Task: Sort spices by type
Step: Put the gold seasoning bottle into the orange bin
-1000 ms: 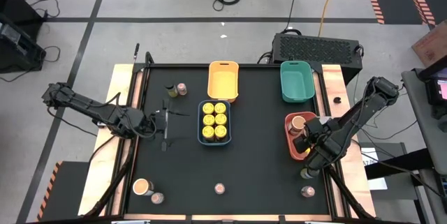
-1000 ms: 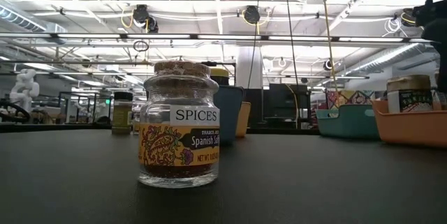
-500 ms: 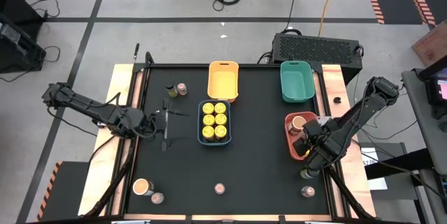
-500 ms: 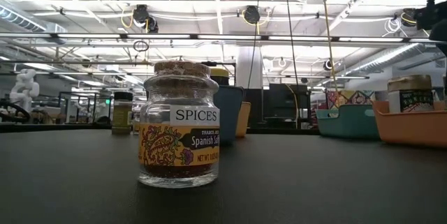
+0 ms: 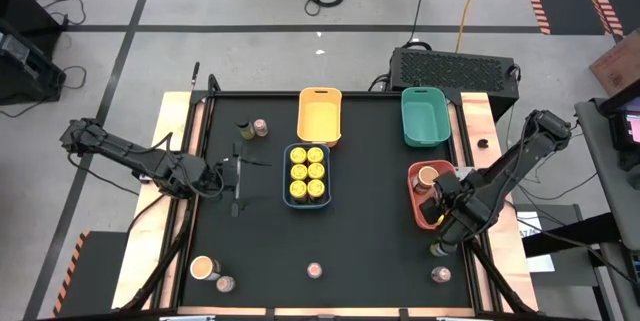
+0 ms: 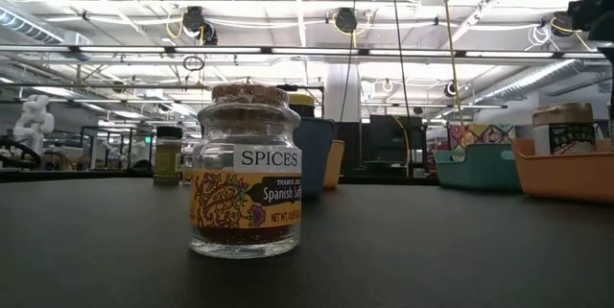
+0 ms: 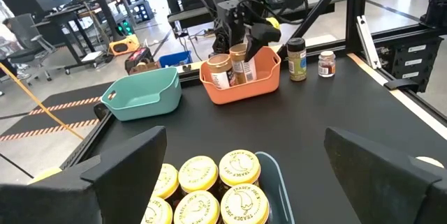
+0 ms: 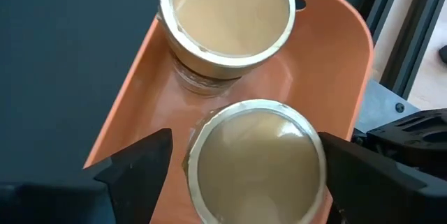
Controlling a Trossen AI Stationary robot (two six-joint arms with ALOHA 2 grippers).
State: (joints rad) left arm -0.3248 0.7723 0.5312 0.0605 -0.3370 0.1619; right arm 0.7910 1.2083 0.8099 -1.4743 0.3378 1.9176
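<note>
A: Your right gripper [image 8: 237, 175] sits over the red tray [image 5: 418, 211] at the desk's right side. Fingers [image 8: 136, 165] spread wide, one on each side of a peach-topped tub [image 8: 255, 161], not pinching it. A second tub [image 8: 227, 15] stands just beyond it in the same tray.

B: Left side?

A: Left gripper [image 7: 241, 175] is near the desk's left-centre, fingers wide open, nothing between them. It points at the blue tray [image 5: 307, 174], which holds six yellow-lidded jars [image 5: 307, 164] packed in two columns.

B: Anything in your way?

A: Loose spices all round. A dark-lidded jar [image 5: 437, 249] and a pinkish-lidded jar [image 5: 440, 275] stand on the desk just near-side of the red tray, close to your right arm. Another pinkish one [image 5: 314, 271] sits at the near edge centre, a tub [image 5: 203, 267] with a small jar [image 5: 224, 284] beside it at the near left corner, and two jars [image 5: 252, 128] at the far left. Yellow tray [image 5: 320, 113] and green tray [image 5: 425, 114] show nothing inside.
</note>
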